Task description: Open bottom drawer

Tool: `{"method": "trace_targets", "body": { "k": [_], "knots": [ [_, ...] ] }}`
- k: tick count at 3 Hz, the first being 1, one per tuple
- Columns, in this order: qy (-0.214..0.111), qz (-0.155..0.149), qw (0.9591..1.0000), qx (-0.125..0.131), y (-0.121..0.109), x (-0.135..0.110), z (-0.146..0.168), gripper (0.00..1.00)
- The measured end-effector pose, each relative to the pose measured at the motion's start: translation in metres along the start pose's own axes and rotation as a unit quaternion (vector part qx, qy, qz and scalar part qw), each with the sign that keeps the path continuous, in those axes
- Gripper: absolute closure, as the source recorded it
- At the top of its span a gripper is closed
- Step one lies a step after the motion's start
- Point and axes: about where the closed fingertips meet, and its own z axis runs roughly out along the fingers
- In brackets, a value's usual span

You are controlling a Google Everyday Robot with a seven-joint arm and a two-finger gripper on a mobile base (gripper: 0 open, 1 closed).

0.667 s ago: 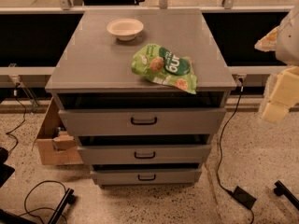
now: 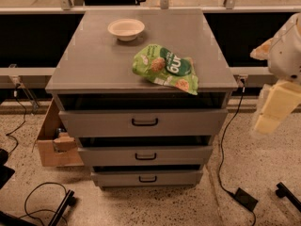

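Note:
The grey cabinet [image 2: 141, 65] has three drawer fronts stacked under its top. The bottom drawer [image 2: 147, 178] is the narrowest front, with a small black loop handle [image 2: 147, 179] at its centre. A dark gap shows above it. The mid-sized front [image 2: 146, 155] and the tallest front [image 2: 143, 122] sit above it. My gripper [image 2: 273, 109] is at the right edge of the view, cream-coloured, hanging beside the cabinet's right side at about the height of the top drawer, well away from the bottom handle.
A white bowl [image 2: 125, 28] and a green snack bag [image 2: 165, 68] lie on the cabinet top. A cardboard box [image 2: 54, 142] stands on the floor at the left. Black cables [image 2: 225, 173] and a power brick [image 2: 245, 199] lie on the speckled floor at the right.
The cabinet is in the same place in the view. My gripper has stayed at the right edge with little movement.

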Motion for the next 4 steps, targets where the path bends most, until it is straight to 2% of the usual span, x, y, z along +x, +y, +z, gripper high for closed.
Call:
{"method": "trace_targets", "body": {
  "k": [1,2,3,4],
  "knots": [
    [-0.014,-0.004,0.9998,0.013,0.026,-0.011,0.037,0.0],
    [-0.044,0.003,0.999,-0.007,0.06,-0.014,0.102,0.0],
    [-0.052,0.006,0.9982,-0.029,0.087,-0.016,0.178,0.0],
    [-0.041,0.02,0.9982,-0.039,0.095,-0.016,0.24,0.0]
  ]
}}
